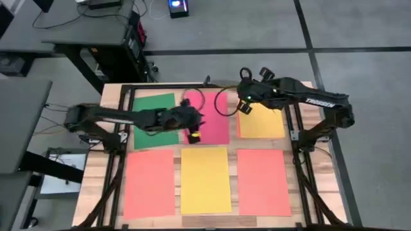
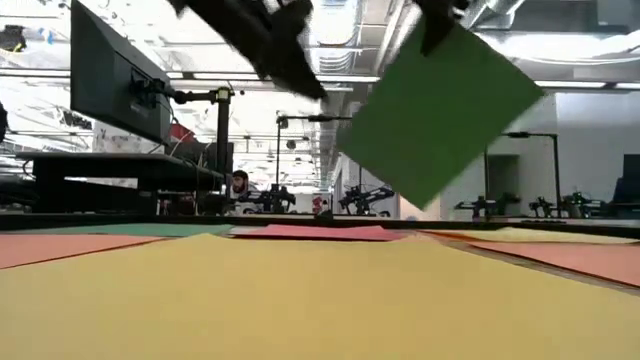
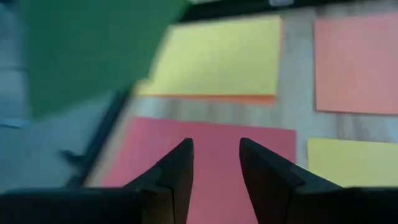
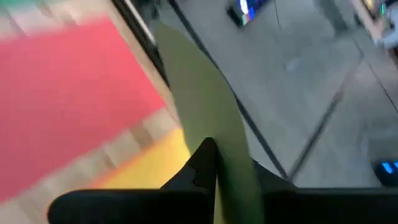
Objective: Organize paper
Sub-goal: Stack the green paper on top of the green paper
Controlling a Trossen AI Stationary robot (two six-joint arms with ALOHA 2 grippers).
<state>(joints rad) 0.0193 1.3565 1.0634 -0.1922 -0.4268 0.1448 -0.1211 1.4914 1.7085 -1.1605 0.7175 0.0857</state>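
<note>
Green sheet (image 2: 435, 115) edge in right pincer (image 4: 214, 163), airborne.

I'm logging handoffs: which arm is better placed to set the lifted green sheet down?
Probably the right: its gripper is shut on the lifted green sheet. The left gripper is open over the pink-red sheet.

- High view: camera above, looking straight down on the whole wooden table (image 1: 109, 173), both arms and the grey floor around.
- Low view: camera at tabletop height, facing level across the table into the room, very close to the near yellow sheet (image 2: 300, 300).
- Left wrist view: close, looking down past two dark fingers (image 3: 180, 171).
- Both wrist views share the pink-red sheet (image 3: 205, 149).
</note>
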